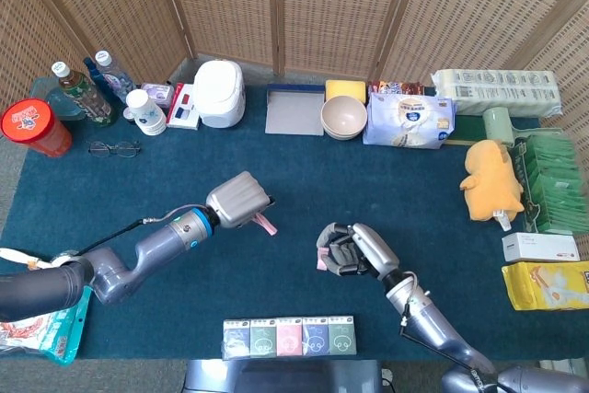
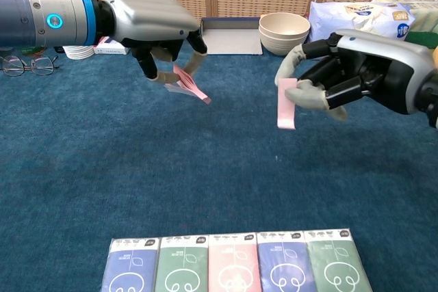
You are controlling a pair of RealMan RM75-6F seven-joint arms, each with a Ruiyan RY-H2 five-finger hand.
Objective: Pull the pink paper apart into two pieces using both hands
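The pink paper is in two pieces. My left hand (image 2: 154, 32) (image 1: 239, 200) pinches one pink piece (image 2: 189, 87) (image 1: 267, 225), which sticks out down and to the right of its fingers. My right hand (image 2: 345, 76) (image 1: 354, 248) pinches the other pink piece (image 2: 286, 103) (image 1: 322, 261), which hangs straight down from its fingers. Both hands hover above the blue table cloth (image 2: 82, 169), with a wide gap between them.
A row of tissue packs (image 2: 233, 262) (image 1: 290, 336) lies at the near edge. Stacked bowls (image 2: 283, 30) (image 1: 342, 117), a grey tray (image 1: 294, 109), a white cooker (image 1: 220, 92), bottles (image 1: 83, 89), glasses (image 1: 114, 147), a wipes bag (image 1: 409, 121) and a yellow plush toy (image 1: 492, 179) line the far and right sides.
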